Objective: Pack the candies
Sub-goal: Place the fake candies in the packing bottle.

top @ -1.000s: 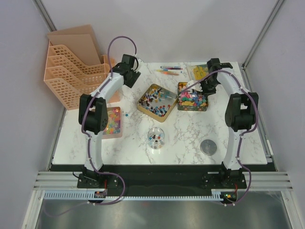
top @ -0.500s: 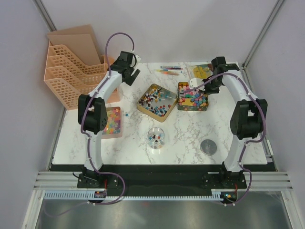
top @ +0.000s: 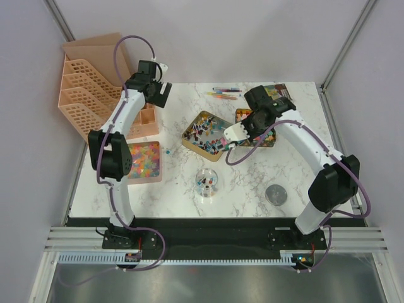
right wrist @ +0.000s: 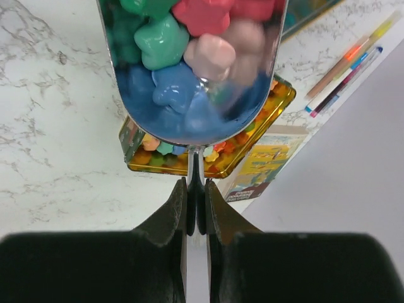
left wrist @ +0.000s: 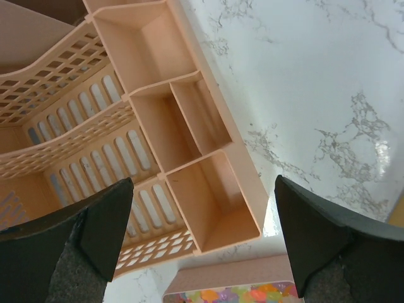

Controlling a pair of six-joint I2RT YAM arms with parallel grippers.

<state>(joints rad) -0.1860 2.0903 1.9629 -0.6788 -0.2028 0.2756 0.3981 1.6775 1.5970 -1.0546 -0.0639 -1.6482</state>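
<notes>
My right gripper (right wrist: 196,189) is shut on the thin handle of a metal scoop (right wrist: 196,69) heaped with green, red, pink and blue candies (right wrist: 165,41). In the top view the right gripper (top: 250,124) holds the scoop (top: 233,134) in the air between two gold tins. One tin (top: 264,135) holds bright star-like candies and also shows under the scoop in the right wrist view (right wrist: 211,154). The other tin (top: 203,132) holds wrapped candies. My left gripper (top: 158,95) is open and empty over the peach organizer (left wrist: 189,120).
A pink tray of bead candies (top: 142,161) lies at the left and shows in the left wrist view (left wrist: 233,293). A clear round container (top: 207,181) and a round lid (top: 276,193) sit near the front. Pens (top: 224,93) and a printed box (right wrist: 268,161) lie at the back.
My right arm swung from the back right toward the table's middle, carrying the filled scoop away from the bright-candy tin. My left arm moved left and back over the organizer.
</notes>
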